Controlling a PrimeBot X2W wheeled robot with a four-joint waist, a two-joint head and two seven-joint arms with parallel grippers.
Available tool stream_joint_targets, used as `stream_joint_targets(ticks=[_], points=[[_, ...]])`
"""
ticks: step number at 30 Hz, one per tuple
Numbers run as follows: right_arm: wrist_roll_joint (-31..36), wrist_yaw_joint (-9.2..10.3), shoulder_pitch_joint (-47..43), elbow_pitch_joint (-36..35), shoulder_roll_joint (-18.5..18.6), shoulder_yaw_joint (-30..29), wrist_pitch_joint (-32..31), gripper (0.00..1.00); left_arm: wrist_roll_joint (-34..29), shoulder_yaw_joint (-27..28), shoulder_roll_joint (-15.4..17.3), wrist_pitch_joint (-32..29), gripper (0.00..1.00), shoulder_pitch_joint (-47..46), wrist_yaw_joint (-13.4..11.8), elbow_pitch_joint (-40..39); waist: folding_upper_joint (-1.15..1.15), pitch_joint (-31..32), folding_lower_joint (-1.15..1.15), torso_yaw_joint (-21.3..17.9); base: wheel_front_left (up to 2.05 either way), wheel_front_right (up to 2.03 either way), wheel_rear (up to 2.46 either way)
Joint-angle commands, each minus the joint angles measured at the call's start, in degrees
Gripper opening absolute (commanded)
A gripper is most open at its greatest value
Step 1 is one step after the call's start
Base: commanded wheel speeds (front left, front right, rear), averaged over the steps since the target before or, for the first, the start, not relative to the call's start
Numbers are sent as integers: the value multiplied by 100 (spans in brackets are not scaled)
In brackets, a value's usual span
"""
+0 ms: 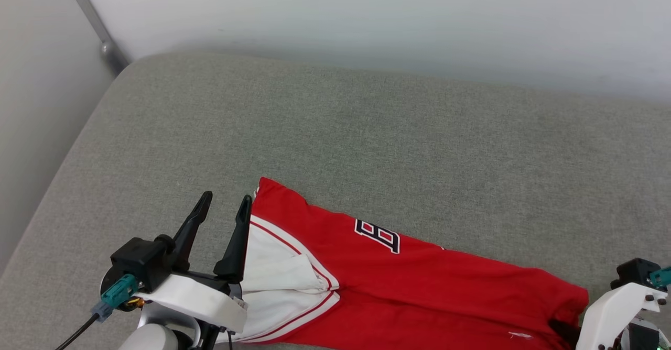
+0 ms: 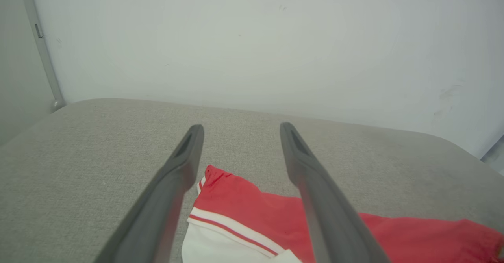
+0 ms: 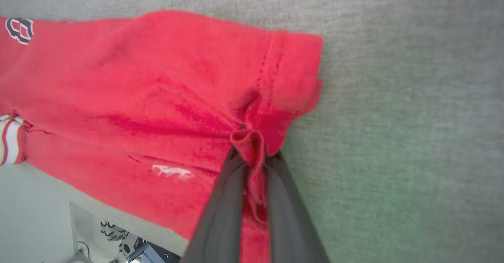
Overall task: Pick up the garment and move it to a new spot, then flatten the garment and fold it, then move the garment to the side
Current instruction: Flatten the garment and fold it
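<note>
The garment [image 1: 398, 282] is a red jersey shirt with a white sleeve, striped trim and a black white-edged letter, lying folded lengthwise along the near edge of the grey cushion [image 1: 367, 140]. My left gripper [image 1: 220, 206] hovers open at its left end, beside the white sleeve [image 1: 278, 276]; in the left wrist view its fingers [image 2: 185, 164] stand wide apart above the garment [image 2: 244, 212]. My right gripper [image 3: 252, 141] is shut on a pinched fold of the garment [image 3: 157, 97] at its hem corner. In the head view the white right wrist [image 1: 618, 308] sits at the garment's right end.
A white wall [image 1: 367, 20] rises behind the cushion, with a grey metal post [image 1: 94, 25] at the far left corner. Bare grey cushion stretches beyond and to both sides of the garment. Below the cushion's near edge, floor and robot base parts [image 3: 126, 247] show.
</note>
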State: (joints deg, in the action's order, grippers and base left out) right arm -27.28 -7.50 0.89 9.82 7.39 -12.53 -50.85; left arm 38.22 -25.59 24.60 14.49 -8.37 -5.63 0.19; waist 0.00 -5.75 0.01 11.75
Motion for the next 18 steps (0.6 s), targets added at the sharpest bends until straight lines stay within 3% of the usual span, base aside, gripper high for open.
stream_joint_targets(ticks=[1,11,18], points=[[-55,2,-9,81,-3,48,16,0,-36,-12,4,-13,100,4,-33,4,0,68,-1,-43,0,0,0],[-119,2,133,-404,286,-14,-57,0,-105,-16,112,-97,100,195,-237,-50,0,365,-1,-298,0,0,0],[82,2,157,-680,325,-770,-214,0,-130,-2,133,-114,100,244,-357,-174,0,374,-1,-433,0,0,0]])
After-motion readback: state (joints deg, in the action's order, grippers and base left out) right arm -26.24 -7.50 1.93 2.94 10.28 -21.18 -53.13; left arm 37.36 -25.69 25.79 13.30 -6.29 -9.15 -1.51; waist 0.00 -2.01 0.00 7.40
